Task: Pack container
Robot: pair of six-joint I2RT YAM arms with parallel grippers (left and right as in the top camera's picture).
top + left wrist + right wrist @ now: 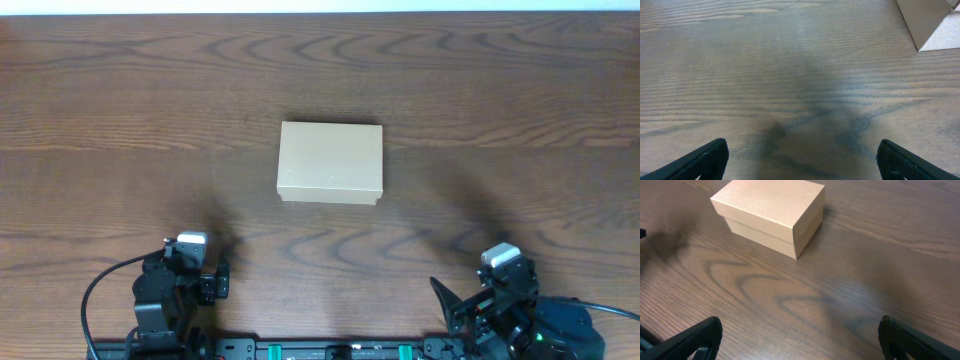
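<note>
Dark wood-grain table [120,120] from overhead: closed light-tan cardboard box [330,162] sits mid-table, long axis left-right, ahead between both arms. Left wrist: left gripper [800,155] gapes empty, box corner far ahead-right. Right wrist: right gripper [800,335] gapes empty, whole box ahead-left, likely the easier reach.

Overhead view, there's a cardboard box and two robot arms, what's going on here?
Nothing is being handled at this moment. The tan cardboard box sits near the middle of the wooden table with its lid down. Both arms are parked at the near edge. The left end effector and the right end effector are open, hold nothing, and are well short of the box. Packing has not visibly begun.
</note>
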